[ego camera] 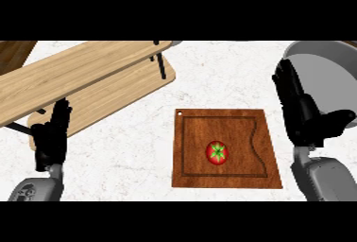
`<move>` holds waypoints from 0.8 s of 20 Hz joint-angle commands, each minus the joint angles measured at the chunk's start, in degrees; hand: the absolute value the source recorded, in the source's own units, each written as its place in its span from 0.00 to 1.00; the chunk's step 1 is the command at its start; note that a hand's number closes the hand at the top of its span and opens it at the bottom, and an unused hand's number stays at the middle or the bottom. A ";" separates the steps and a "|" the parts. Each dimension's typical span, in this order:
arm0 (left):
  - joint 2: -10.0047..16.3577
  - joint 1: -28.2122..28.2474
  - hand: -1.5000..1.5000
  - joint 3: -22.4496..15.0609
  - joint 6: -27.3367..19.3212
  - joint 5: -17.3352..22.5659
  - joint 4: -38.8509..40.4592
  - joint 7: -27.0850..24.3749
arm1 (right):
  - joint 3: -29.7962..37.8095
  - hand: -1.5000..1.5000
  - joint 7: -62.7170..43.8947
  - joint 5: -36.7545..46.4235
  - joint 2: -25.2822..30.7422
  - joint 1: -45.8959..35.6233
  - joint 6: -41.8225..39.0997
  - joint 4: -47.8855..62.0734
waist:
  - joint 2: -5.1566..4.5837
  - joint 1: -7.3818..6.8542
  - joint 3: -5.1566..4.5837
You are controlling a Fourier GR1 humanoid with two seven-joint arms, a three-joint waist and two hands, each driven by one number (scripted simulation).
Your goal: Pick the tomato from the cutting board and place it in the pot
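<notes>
Two hands rise from the lower edge. The left hand (50,137) stands at the left, fingers straight and upward, holding nothing. The right hand (303,113) is raised at the right, fingers extended and relaxed, thumb jutting sideways, overlapping the grey pot (327,56) behind it. The tomato (217,152), red with a green star-shaped stem, lies right of centre on the dark wooden cutting board (202,132), apart from both hands.

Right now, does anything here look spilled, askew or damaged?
Nothing stands out. The tomato sits on the cutting board, the pot stands at the upper right, partly behind the right hand, and the left hand rests open at the left.
</notes>
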State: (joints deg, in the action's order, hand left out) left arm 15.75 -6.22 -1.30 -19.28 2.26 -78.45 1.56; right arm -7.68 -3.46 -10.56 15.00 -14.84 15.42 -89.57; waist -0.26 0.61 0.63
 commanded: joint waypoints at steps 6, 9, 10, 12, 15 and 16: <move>10.17 4.79 0.50 0.54 6.24 -2.72 -6.01 3.39 | -2.86 1.00 -12.25 3.28 6.23 14.47 -1.93 1.87 | 0.53 -0.54 -0.64; 7.07 5.97 0.50 -0.59 6.55 -0.80 -4.30 4.49 | -3.99 0.00 2.16 26.87 16.11 13.75 9.49 -0.43 | 1.20 1.07 -0.85; 8.36 6.35 0.50 0.22 7.81 -0.13 -4.79 3.89 | -5.36 0.00 5.97 29.05 15.64 15.97 10.81 -1.14 | 1.04 0.73 -0.71; 7.60 7.58 0.50 -0.50 7.22 -0.80 -6.31 4.61 | -8.26 0.00 10.38 31.06 10.78 23.80 16.29 -5.18 | 0.79 0.80 -0.61; 8.61 9.83 0.50 0.99 9.52 0.78 -10.43 4.92 | -10.72 0.00 11.02 32.36 8.74 30.66 18.06 -11.85 | 0.55 -0.06 -0.62; 6.36 9.86 0.50 -0.48 8.81 -1.37 -10.20 5.40 | -9.93 0.00 6.21 33.61 9.46 29.13 15.56 -13.16 | 0.39 -0.35 -0.64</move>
State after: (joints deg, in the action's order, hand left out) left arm 23.37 1.73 -1.31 -11.17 1.80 -86.44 6.29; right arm -15.74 2.95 18.42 25.16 8.78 29.47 -97.27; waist 0.37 0.72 -0.06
